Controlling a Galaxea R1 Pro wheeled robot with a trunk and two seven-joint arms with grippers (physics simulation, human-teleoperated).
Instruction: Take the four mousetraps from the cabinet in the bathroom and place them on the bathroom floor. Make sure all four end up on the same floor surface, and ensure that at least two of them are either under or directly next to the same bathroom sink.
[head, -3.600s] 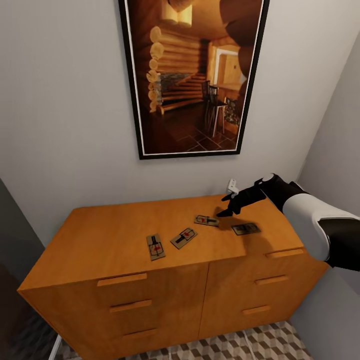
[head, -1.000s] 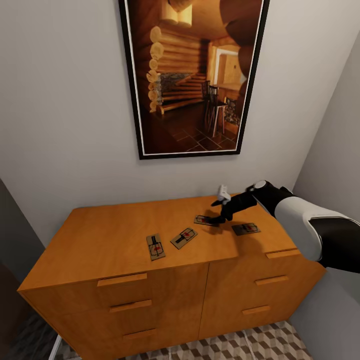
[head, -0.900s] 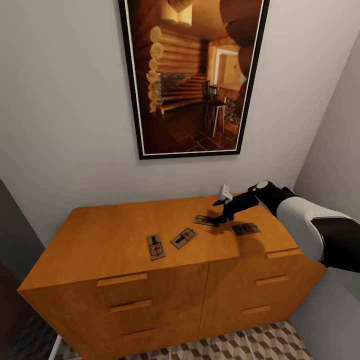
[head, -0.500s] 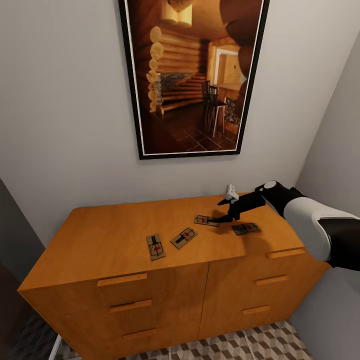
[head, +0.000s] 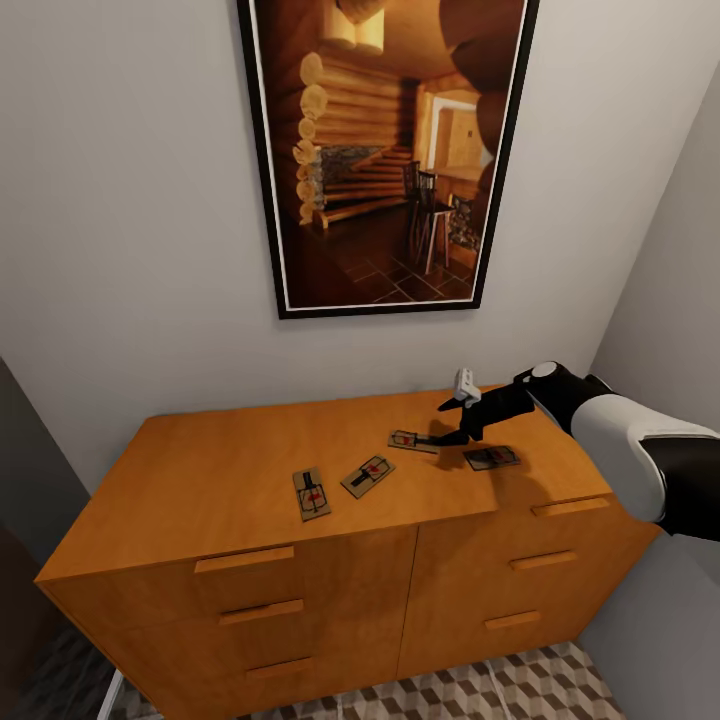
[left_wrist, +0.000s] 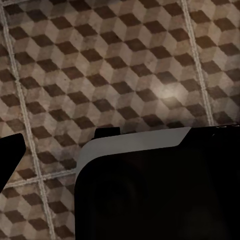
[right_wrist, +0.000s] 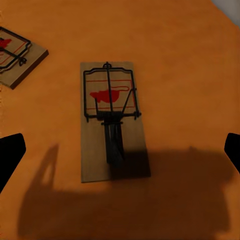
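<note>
Four mousetraps lie flat on top of the orange-brown cabinet (head: 200, 480): one (head: 311, 493) and a second (head: 367, 475) near the middle, a third (head: 413, 441) and a fourth (head: 491, 458) toward the right. My right gripper (head: 453, 422) hovers open just above the top, between the third and fourth traps. In the right wrist view a mousetrap (right_wrist: 111, 122) lies between the spread fingers of that gripper (right_wrist: 120, 152), untouched, with another trap (right_wrist: 15, 55) at the picture's edge. My left gripper (left_wrist: 120, 152) hangs over the cube-patterned bathroom floor (left_wrist: 125, 60), empty. The sink is out of view.
A large framed picture (head: 385, 150) hangs on the wall behind the cabinet. A side wall (head: 680, 280) closes in at the right, close to my right arm. Patterned floor tiles (head: 480, 690) show in front of the drawers. A dark part of my body (left_wrist: 160, 190) sits under the left wrist.
Over the last second my right gripper has slid a little to the right above the cabinet top, staying open. The four mousetraps have not moved.
</note>
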